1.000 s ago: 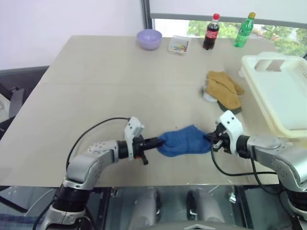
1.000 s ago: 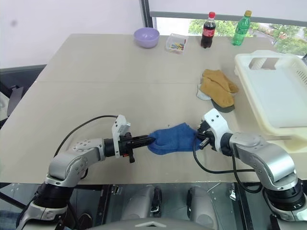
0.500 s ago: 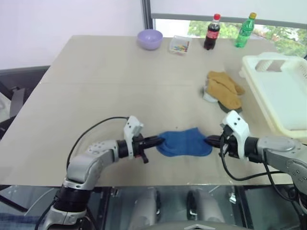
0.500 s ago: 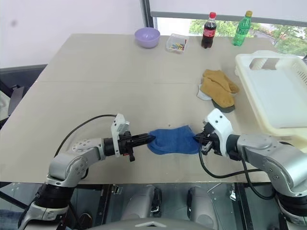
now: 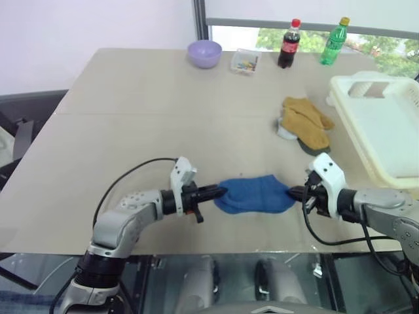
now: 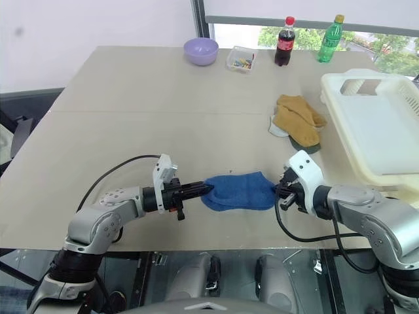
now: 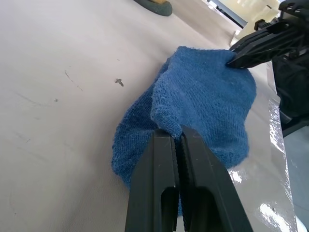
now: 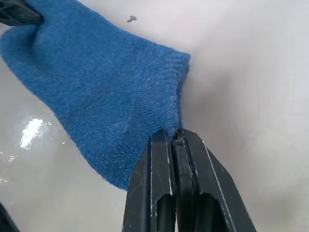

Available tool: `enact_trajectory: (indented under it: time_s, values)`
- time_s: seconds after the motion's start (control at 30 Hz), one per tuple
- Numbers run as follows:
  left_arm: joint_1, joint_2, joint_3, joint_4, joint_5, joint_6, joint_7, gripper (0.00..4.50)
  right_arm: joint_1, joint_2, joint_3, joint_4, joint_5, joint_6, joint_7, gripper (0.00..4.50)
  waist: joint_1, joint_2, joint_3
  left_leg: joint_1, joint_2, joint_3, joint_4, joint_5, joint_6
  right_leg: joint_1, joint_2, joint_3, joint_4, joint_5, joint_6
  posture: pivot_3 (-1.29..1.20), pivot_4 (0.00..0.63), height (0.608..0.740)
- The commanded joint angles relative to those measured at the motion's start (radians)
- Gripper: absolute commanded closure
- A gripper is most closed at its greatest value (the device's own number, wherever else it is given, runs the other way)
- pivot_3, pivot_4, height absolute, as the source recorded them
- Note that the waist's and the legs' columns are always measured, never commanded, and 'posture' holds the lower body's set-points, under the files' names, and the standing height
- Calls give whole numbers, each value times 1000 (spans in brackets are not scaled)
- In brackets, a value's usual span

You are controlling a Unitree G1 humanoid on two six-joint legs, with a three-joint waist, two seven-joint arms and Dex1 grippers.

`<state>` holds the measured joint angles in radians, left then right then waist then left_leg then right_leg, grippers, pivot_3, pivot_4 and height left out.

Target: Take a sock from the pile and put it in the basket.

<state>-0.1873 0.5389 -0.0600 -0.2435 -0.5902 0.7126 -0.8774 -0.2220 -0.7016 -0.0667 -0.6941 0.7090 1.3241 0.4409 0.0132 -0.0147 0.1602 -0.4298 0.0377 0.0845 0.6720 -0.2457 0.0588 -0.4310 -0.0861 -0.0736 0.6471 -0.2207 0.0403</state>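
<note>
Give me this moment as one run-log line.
left fingers: shut on sock | right fingers: shut on sock | sock: on table | basket: empty

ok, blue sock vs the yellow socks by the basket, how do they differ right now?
The blue sock is pinched at both ends, by the left gripper and the right gripper; the yellow socks lie untouched. The blue sock is single and stretched out near the table's front edge; the yellow socks are heaped beside the basket. Both are soft knit fabric.

Beige table — window behind
</note>
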Motion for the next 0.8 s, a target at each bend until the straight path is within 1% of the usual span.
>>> enact_trajectory:
  time_s: [0.03, 0.27, 0.3, 0.33, 0.43, 0.47, 0.57, 0.63, 0.7, 0.77, 0.8]
  values:
    - [10, 10, 8, -33, -8, -8, -8, 4500, -9, -5, 0, -10, -9, -24, -2, 4471, 0, 0, 0, 0, 0, 0, 0, 0, 0, 0, 0, 0, 0, 0, 0, 0, 150, 733]
    - [36, 14, 1, -50, -5, -2, 2, 4500, -10, -14, 40, 2, -38, -71, 4, 4471, 0, 0, 0, 0, 0, 0, 0, 0, 0, 0, 0, 0, 0, 0, 0, 0, 150, 733]
    - [38, 12, -2, -48, 1, -5, 7, 4500, -13, -16, 47, 6, -53, -92, 4, 3872, 0, 0, 0, 0, 0, 0, 0, 0, 0, 0, 0, 0, 0, 0, 0, 0, 150, 733]
    - [38, 9, -3, -45, 4, -6, 11, 4500, -14, -20, 53, 9, -65, -109, 7, 3572, 0, 0, 0, 0, 0, 0, 0, 0, 0, 0, 0, 0, 0, 0, 0, 0, 150, 733]
    - [38, 3, -3, -41, 4, -8, 17, 4500, -7, -37, 73, 6, -102, -163, 15, 2206, 0, 0, 0, 0, 0, 0, 0, 0, 0, 0, 0, 0, 0, 0, 0, 0, 150, 733]
    - [37, 0, -4, -40, 4, -8, 18, 4500, -3, -44, 81, 3, -124, -200, 19, 2206, 0, 0, 0, 0, 0, 0, 0, 0, 0, 0, 0, 0, 0, 0, 0, 0, 150, 733]
    - [44, -4, -9, -39, 12, -13, 22, 4500, 27, -38, 108, -3, -220, -445, 71, 2206, 0, 0, 0, 0, 0, 0, 0, 0, 0, 0, 0, 0, 0, 0, 0, 0, 150, 733]
    - [49, -4, -9, -43, 12, -13, 23, 4500, 54, -41, 126, -8, -257, -544, 105, 2206, 0, 0, 0, 0, 0, 0, 0, 0, 0, 0, 0, 0, 0, 0, 0, 0, 150, 733]
    - [53, -3, -10, -46, 11, -11, 24, 4500, 80, -65, 185, -2, -326, -636, 137, 2206, 0, 0, 0, 0, 0, 0, 1, 0, -1, 0, 0, 0, 0, 0, 0, 0, 150, 733]
    - [56, 0, -15, -48, 15, -11, 22, 4500, 59, -78, 254, 67, -438, -717, 128, 2206, -1, 0, 0, 0, 0, 0, 1, 1, -1, 0, 0, 0, 0, 0, 0, 0, 150, 733]
    - [56, 1, -17, -48, 16, -11, 21, 4500, 50, -73, 266, 91, -457, -746, 136, 2206, -1, 0, 0, 1, 0, 1, 1, 1, -2, 0, 0, 0, 0, 0, 0, 0, 150, 733]
